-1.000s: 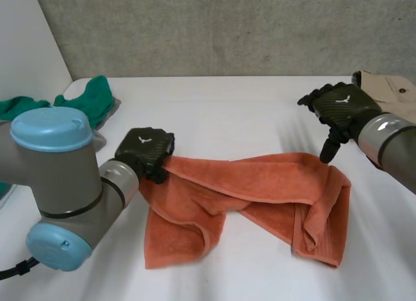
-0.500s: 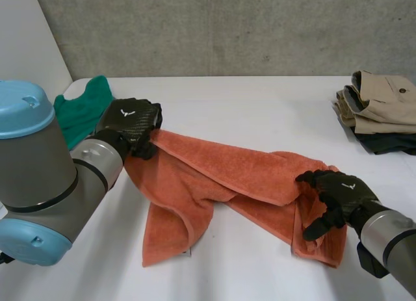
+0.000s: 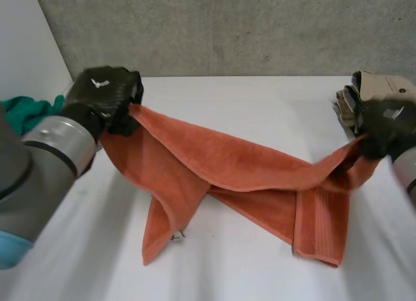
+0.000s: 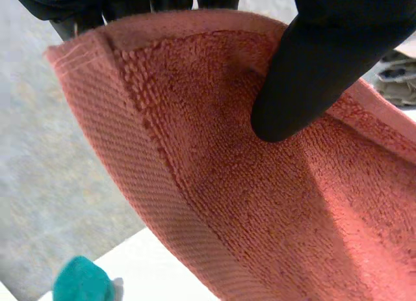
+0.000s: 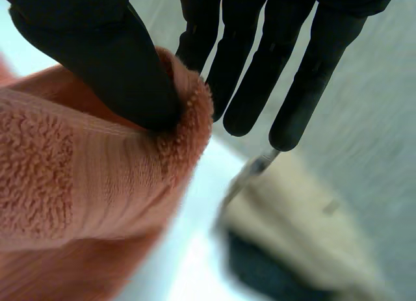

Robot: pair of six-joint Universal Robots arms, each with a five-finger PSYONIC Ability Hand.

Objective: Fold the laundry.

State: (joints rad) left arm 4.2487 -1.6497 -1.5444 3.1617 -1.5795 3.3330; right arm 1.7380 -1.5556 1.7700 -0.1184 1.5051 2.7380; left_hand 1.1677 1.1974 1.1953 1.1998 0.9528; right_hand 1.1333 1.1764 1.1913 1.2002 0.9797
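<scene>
1. Left hand [image 3: 104, 96]: I see it raised above the white tabletop [image 3: 247, 99] near the far left corner. In the left wrist view, the thumb [image 4: 325, 67] presses flat on the face of the orange terry-cloth towel [image 4: 260, 203]. The fingers [image 4: 84, 8] sit behind the towel's hemmed top edge, so the corner is pinched between them.

2. Right hand [image 3: 390, 122]: I see it at the right edge of the tabletop. In the right wrist view, the thumb [image 5: 110, 60] clamps a bunched edge of the towel [image 5: 84, 177] against the nearest finger. The remaining fingers [image 5: 240, 67] are straight and side by side, clear of the cloth.

3. Towel [image 3: 240, 171]: it spans the tabletop from the left hand to the right hand, and its upper edge sags between the two grips. Two loose folds reach the tabletop near its front edge, one left of centre and one right of centre. I cannot tell which corner the right hand holds.

4. Other items: a crumpled green cloth [image 3: 29, 112] lies at the left edge, just beside the left arm. A stack of folded beige and dark garments [image 3: 377, 85] sits at the right edge, directly behind the right hand.
</scene>
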